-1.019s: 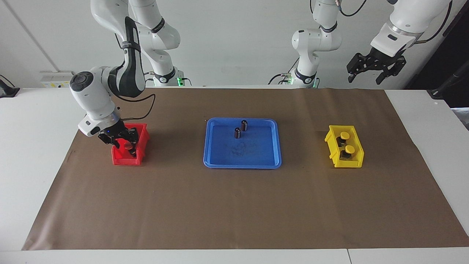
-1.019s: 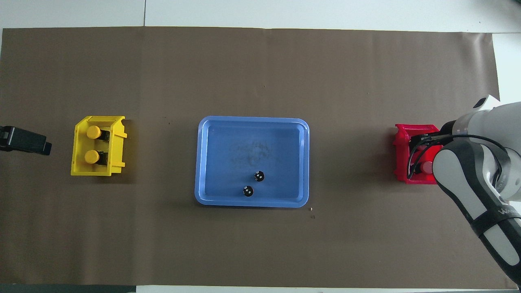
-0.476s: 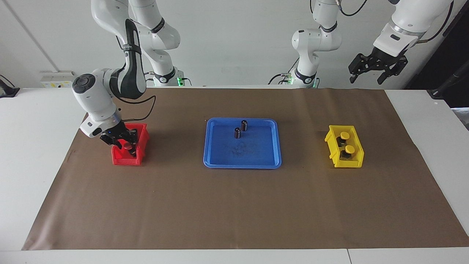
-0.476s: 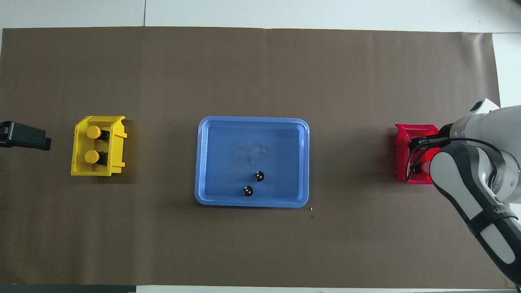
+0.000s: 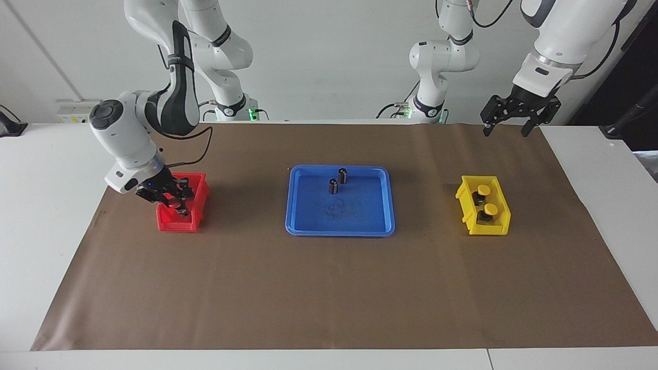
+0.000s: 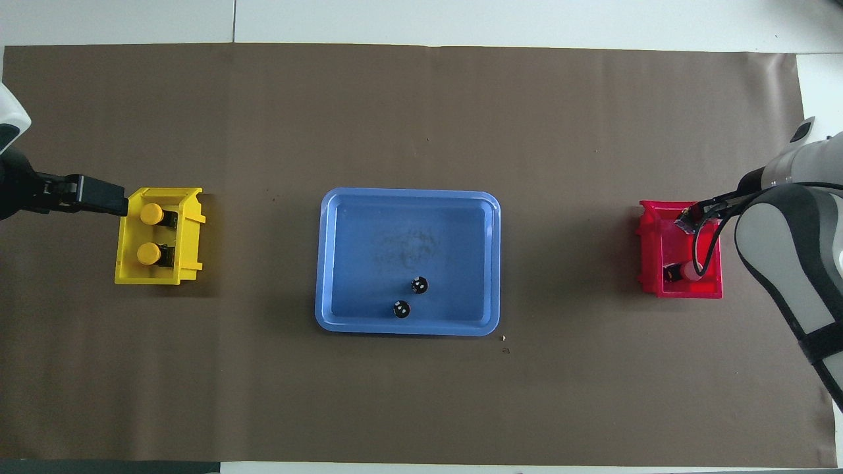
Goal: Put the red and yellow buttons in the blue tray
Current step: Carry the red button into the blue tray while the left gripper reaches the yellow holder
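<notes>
Two yellow buttons (image 5: 483, 190) (image 6: 151, 213) stand in the small yellow bin (image 5: 500, 227) (image 6: 191, 266). One red button (image 6: 685, 270) lies in the small red bin (image 5: 174, 224) (image 6: 649, 250); I cannot make out the second. My right gripper (image 5: 176, 201) reaches down into the red bin, and its arm hides part of the bin from above. My left gripper (image 5: 506, 126) (image 6: 92, 194) is open and empty, up in the air beside the yellow bin. The blue tray (image 5: 354, 216) (image 6: 369, 250) lies in the middle, between the two bins.
Two dark cylinders with silvery tops (image 5: 342, 176) (image 6: 419, 285) stand in the blue tray near its rim on the robots' side. Brown paper (image 5: 329, 293) covers the table.
My left gripper has come down and in toward the yellow bin. My right gripper has shifted inside the red bin, and its arm has drawn back, uncovering more of the bin from above.
</notes>
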Controlling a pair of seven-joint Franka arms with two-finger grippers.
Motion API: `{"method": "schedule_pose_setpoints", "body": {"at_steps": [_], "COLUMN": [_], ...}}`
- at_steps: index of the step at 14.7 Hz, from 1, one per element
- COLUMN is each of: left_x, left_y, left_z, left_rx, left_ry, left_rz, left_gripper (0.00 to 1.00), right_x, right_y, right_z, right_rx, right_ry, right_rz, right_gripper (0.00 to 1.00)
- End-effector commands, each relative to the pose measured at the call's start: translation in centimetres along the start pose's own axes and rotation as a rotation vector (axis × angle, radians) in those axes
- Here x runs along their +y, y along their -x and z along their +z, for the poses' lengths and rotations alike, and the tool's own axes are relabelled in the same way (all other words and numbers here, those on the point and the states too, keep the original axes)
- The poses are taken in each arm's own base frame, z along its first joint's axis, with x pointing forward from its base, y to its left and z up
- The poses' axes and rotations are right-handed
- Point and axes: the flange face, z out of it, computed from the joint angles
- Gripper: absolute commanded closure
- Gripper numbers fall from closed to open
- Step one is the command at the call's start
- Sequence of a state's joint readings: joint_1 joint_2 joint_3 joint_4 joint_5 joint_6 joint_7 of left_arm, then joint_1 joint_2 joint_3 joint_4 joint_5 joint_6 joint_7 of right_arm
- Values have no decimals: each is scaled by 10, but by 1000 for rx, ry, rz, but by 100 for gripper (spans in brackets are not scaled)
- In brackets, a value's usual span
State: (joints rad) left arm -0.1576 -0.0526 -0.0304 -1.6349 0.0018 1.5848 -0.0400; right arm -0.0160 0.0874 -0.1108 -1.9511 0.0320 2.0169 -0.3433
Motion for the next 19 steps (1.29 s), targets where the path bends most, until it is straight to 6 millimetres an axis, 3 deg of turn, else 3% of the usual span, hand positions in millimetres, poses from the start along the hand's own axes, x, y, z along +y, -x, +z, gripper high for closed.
{"method": "schedule_pose_setpoints", "body": {"at_steps": [1, 3, 5, 7, 11, 15, 17, 18, 19], "left_x": [58, 98, 143, 174, 182, 169, 134, 106, 63], "left_y": [-24, -21, -13, -1, -1, -9, -21, -29, -39], "left_z": [29, 52, 78, 105, 120, 124, 125, 125, 130], "left_rx": [-15, 13, 25, 22, 29, 35, 36, 37, 36], "left_ry": [-47, -39, -33, -33, -29, -26, -27, -28, -31], "left_rz": [-5, -62, -109, -149, -149, -156, -158, -136, -113], "left_gripper": [0, 0, 0, 1, 2, 3, 3, 3, 3], "right_x": [-29, -84, -168, -246, -324, -374, -400, -413, -426], "right_y": [-33, -60, -82, -86, -79, -69, -66, -63, -60], "right_z": [-54, -69, -61, -44, -17, 23, 40, 51, 60], "right_rx": [-34, -31, 31, 82, 81, 92, 90, 83, 80], "right_ry": [28, 34, 24, -8, -35, -40, -41, -35, -27], "right_rz": [-16, 57, 138, 253, 297, 308, 331, 337, 329], "right_gripper": [82, 82, 82, 82, 82, 81, 80, 79, 78]}}
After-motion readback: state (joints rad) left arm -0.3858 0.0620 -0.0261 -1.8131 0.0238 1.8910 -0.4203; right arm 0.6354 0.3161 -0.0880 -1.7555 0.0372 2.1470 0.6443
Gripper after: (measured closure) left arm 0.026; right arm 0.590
